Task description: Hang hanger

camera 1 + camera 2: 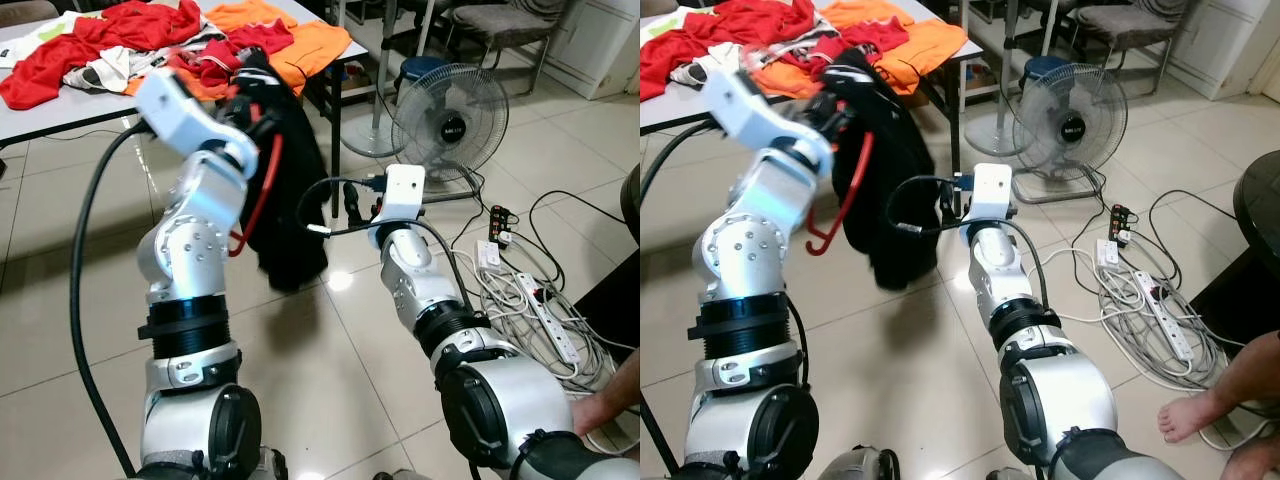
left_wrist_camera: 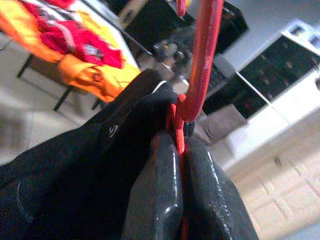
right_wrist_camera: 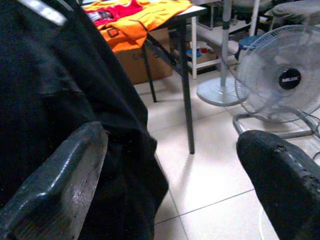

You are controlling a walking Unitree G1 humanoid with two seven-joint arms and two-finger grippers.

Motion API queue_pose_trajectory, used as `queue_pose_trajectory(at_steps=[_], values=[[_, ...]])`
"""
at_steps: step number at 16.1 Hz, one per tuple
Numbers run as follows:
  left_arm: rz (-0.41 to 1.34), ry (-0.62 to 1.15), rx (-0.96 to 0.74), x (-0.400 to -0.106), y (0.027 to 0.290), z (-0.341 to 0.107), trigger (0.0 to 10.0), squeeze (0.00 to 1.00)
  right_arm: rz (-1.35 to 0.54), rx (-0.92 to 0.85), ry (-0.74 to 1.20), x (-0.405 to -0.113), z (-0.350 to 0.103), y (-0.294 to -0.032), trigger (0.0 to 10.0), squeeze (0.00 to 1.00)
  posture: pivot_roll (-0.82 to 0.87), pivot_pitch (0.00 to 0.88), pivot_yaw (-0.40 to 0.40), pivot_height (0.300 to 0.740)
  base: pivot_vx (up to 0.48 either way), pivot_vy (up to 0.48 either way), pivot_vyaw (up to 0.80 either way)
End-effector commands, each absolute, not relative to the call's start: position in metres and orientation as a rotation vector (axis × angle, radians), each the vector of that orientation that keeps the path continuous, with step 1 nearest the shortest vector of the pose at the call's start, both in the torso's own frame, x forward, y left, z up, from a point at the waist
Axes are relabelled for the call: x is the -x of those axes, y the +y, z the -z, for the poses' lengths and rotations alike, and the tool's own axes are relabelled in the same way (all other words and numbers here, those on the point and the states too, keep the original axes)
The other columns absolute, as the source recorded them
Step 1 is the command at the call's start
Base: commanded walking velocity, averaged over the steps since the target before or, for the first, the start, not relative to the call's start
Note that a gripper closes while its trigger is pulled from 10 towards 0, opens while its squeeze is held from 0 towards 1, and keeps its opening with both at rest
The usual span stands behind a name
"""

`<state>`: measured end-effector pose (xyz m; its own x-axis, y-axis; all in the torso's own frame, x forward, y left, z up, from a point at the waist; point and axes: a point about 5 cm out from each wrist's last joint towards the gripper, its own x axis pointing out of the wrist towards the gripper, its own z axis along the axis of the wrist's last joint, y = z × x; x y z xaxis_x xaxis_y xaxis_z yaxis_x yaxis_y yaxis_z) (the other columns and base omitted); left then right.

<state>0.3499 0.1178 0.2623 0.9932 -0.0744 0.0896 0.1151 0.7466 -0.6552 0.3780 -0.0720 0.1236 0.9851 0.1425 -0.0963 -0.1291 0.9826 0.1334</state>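
Observation:
A red plastic hanger [image 1: 262, 190] carries a black garment [image 1: 292, 210] that droops toward the floor in front of the table. My left gripper [image 2: 180, 150] is raised and shut on the hanger, whose red bar [image 2: 200, 65] runs out past the two pressed-together fingers [image 2: 155, 200]. The hanger's free arm slants down beside the left forearm [image 1: 825, 240]. My right gripper [image 3: 172, 150] is open, its fingers [image 3: 65, 185] wide apart, held low just to the right of the hanging black garment [image 3: 60, 100] and touching nothing.
Red and orange clothes [image 1: 130, 35] are piled on a white table [image 1: 60, 110] behind the garment. A standing fan [image 1: 450, 120] is to the right, with power strips and cables [image 1: 535, 305] on the tiles. A person's foot [image 1: 1185, 415] is at the lower right.

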Motion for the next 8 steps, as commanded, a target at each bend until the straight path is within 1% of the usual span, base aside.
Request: queue_pose_trajectory(at_steps=[1,3,5,6,8], values=[[0.16,-0.124,0.668,-0.345,0.113,-0.277,10.0,0.0,-0.168,-0.126,0.088,-0.381,-0.131,-0.065,10.0,0.0,0.04,0.056,0.033,0.74,0.0,0.0,0.0],[0.216,-0.148,0.507,-0.344,0.111,-0.268,10.0,0.0,-0.313,-0.14,0.117,-0.375,-0.124,-0.054,10.0,0.0,0.04,0.061,0.034,0.74,0.0,0.0,0.0],[0.256,-0.19,0.414,-0.341,0.11,-0.27,10.0,0.0,-0.432,-0.132,0.169,-0.367,-0.112,-0.048,10.0,0.0,0.03,0.062,0.036,0.74,0.0,0.0,0.0],[0.303,-0.239,0.333,-0.337,0.105,-0.276,10.0,0.0,-0.499,-0.128,0.182,-0.362,-0.107,-0.045,10.0,0.0,0.03,0.061,0.039,0.74,0.0,0.0,0.0],[0.382,-0.294,0.25,-0.33,0.093,-0.282,10.0,0.0,-0.578,-0.107,0.19,-0.358,-0.103,-0.041,10.0,0.0,0.02,0.058,0.041,0.74,0.0,0.0,0.0]])
